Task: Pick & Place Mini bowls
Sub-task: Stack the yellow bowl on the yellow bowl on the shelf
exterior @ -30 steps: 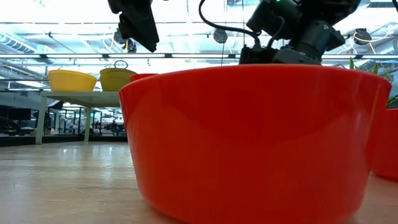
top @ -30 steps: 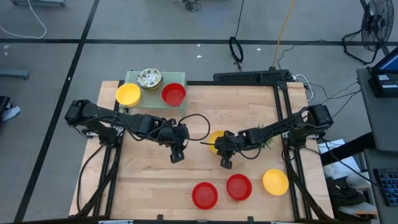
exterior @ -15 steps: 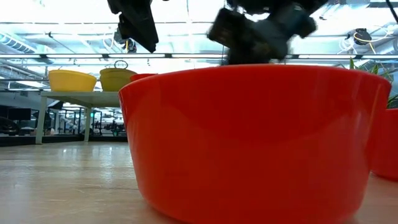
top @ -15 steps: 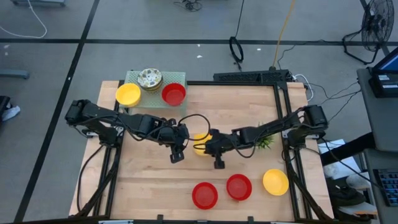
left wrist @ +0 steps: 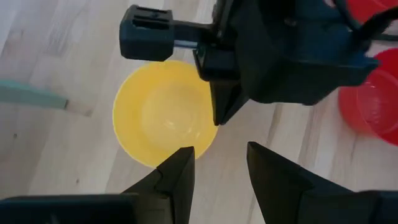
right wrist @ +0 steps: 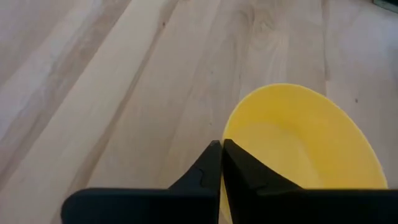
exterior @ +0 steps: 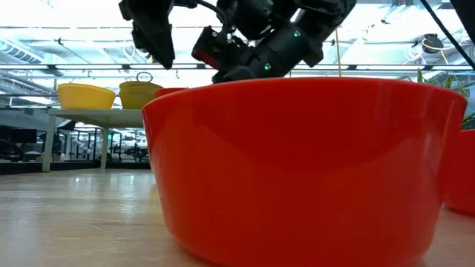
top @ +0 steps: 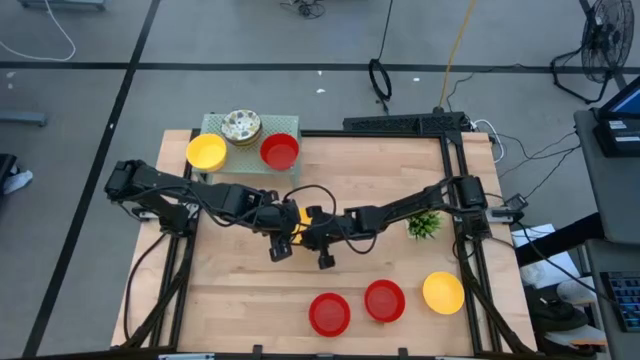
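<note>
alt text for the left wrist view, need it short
A yellow mini bowl sits on the wooden table, its rim pinched by the right gripper reaching in from the far side. The left gripper hovers open near it; red bowls lie beyond.

From above, my two arms cover most of the yellow bowl [top: 293, 216] between them; only a sliver shows beside my left fingers [top: 281, 249]. My left wrist view has the right arm's body blocking one side of that bowl's rim. In my right wrist view the bowl runs off the picture's edge, and my closed right fingers [right wrist: 221, 163] hide where they meet its rim. At surface height a big red bowl [exterior: 297, 163] screens the yellow bowl behind it, but not my left fingertips.
</note>
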